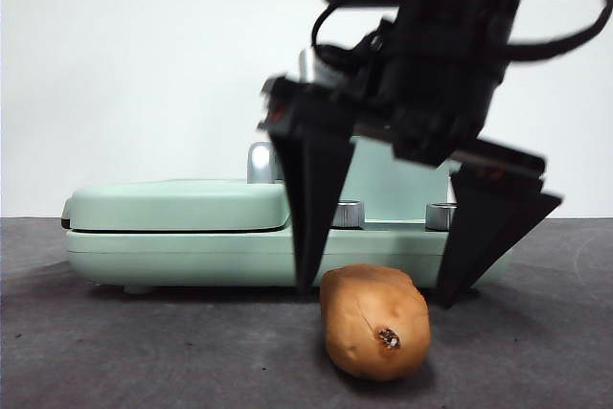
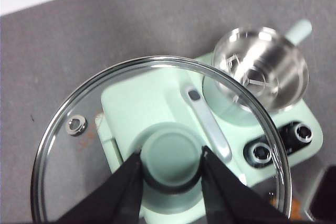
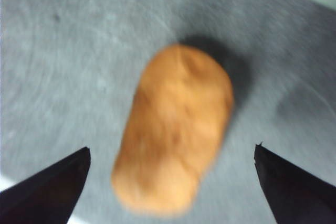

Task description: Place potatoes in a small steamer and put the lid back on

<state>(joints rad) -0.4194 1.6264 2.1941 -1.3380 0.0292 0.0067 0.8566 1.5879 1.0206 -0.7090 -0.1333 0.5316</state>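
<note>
The oblong orange-brown potato [image 1: 374, 323] [image 3: 176, 129] lies on the grey table in front of the appliance, dark spot facing the front camera. My right gripper [image 1: 376, 296] [image 3: 171, 149] hangs open over it, one jaw on each side, not touching. My left gripper [image 2: 171, 152] is shut on the mint-green knob [image 2: 170, 156] of the clear glass lid [image 2: 89, 103] and holds it in the air above the appliance. The small steamer [image 2: 262, 69] stands uncovered on the appliance, its steel inside showing. In the front view the steamer [image 1: 397, 193] is mostly hidden behind the right arm.
A flat mint-green griddle cover [image 1: 177, 203] tops the appliance's other half, beside the steamer. Two chrome dials [image 1: 347, 213] [image 1: 439, 215] sit on the appliance's front ledge. The appliance base [image 1: 192, 256] stands just behind the potato.
</note>
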